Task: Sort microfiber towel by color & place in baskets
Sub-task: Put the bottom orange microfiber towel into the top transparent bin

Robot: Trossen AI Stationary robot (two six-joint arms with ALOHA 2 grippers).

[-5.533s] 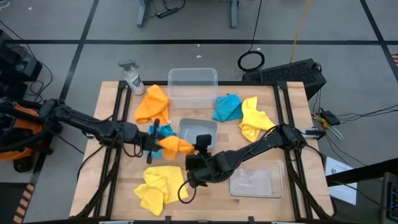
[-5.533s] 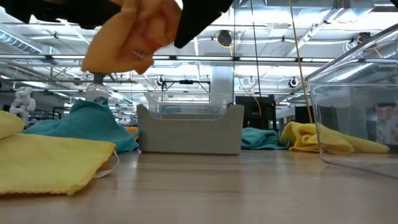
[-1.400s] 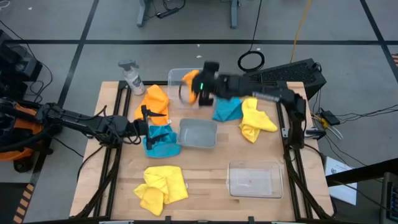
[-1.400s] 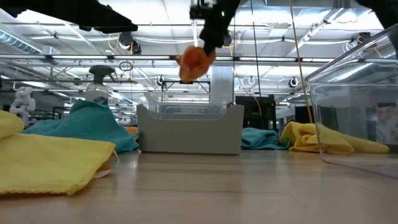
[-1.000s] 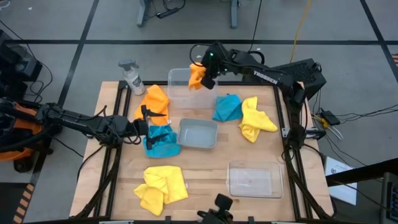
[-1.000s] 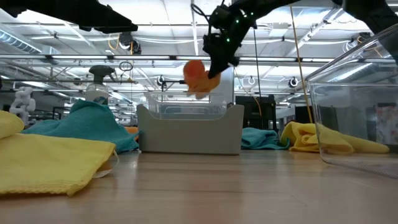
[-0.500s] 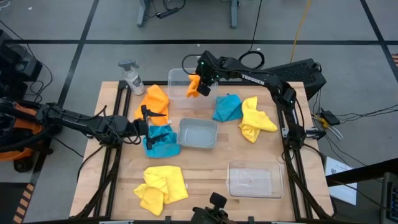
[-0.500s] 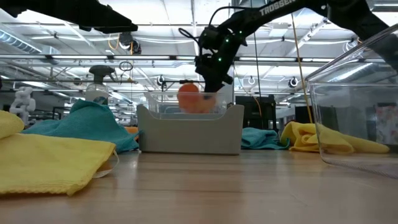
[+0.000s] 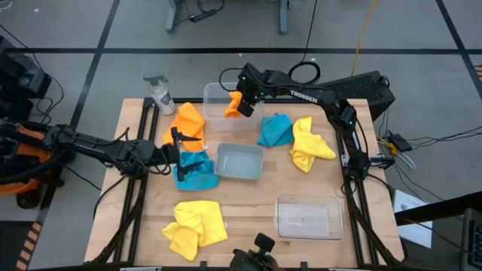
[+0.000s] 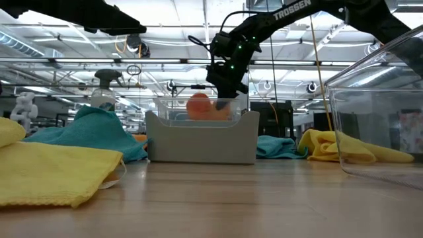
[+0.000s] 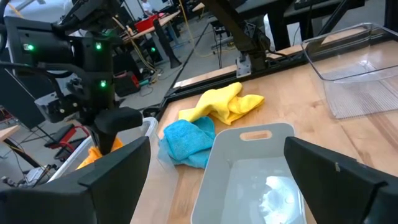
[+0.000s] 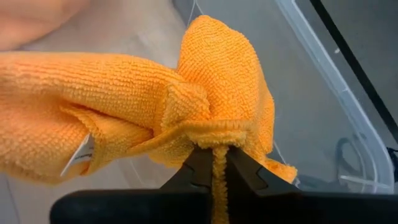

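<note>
My right gripper [image 9: 245,105] is shut on an orange microfiber towel [image 9: 235,100] that hangs into the clear far basket [image 9: 215,89]; in the low view the towel [image 10: 200,106] shows behind the basket walls. My left gripper [image 9: 183,155] waits open at the table's left, over a turquoise towel [image 9: 197,170]. A second orange towel [image 9: 186,124] lies left of the far basket. Another turquoise towel [image 9: 276,129] and a yellow one [image 9: 309,143] lie at the right. A yellow towel [image 9: 194,226] lies near the front edge. My right gripper pinches a hemmed, folded edge [image 12: 214,142] of the orange towel between its two fingertips. The fingers slant down from the table's far right. The towel bunches and hangs below them inside the far basket; whether it touches the basket floor I cannot tell.
A small grey basket [image 9: 239,162] stands mid-table, and a larger clear basket [image 9: 309,217] at the near right. A spray bottle [image 9: 160,92] stands at the far left corner. Black frame rails run along the table's sides.
My right gripper has shut on the orange towel and carried it from over mid-table to the far basket, between its walls. The towel now hangs behind the basket walls in the low view.
</note>
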